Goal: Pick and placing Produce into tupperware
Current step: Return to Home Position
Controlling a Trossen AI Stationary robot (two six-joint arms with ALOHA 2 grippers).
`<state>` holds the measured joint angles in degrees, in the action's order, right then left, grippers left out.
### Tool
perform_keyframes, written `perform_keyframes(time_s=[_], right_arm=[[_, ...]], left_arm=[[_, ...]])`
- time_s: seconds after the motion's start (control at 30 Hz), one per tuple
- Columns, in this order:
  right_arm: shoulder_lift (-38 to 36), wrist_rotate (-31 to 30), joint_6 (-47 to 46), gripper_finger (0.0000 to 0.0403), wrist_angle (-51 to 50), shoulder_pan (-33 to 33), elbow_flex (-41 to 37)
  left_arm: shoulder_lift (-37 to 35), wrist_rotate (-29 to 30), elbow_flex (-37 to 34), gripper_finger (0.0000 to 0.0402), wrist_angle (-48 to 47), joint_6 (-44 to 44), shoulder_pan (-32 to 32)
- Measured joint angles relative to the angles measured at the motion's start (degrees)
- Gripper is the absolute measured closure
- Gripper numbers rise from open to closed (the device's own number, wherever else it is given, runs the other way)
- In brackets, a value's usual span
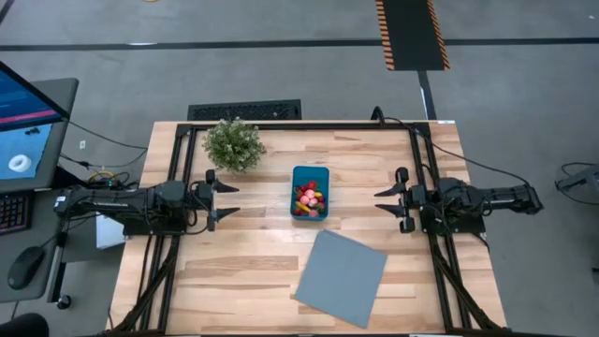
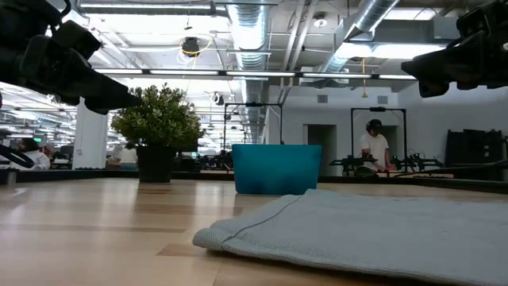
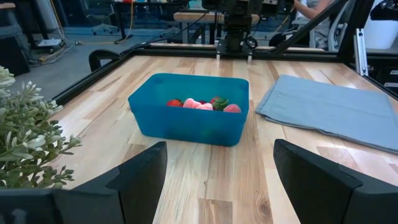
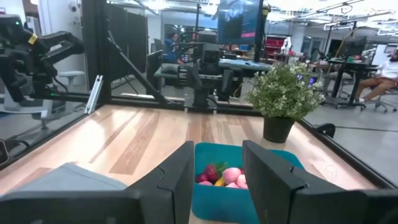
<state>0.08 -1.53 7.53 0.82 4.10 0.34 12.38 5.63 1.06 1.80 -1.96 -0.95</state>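
produce (image 1: 309,198) lies in the tupperware (image 1: 311,169), between the left end effector (image 1: 229,200) and right end effector (image 1: 382,201), both open and empty.

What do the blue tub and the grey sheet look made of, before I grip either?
Blue tub: likely plastic, with smooth, evenly coloured moulded walls and rounded corners. Grey sheet: probably cloth or felt, matte; its edge lies limp and wavy, with what looks like a hem.
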Motion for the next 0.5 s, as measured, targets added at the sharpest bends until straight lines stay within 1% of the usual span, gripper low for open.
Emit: perform_keyframes(time_s=[0.37,0.5], right_arm=[[0.0,0.1,0.0,0.0244,0.0,0.0,0.0],[0.0,0.2,0.0,0.0244,0.0,0.0,0.0]], left_arm=[[0.0,0.0,0.0,0.0116,0.0,0.0,0.0],[-3.7,0.0,-0.2,0.0116,0.4,0.0,0.8]])
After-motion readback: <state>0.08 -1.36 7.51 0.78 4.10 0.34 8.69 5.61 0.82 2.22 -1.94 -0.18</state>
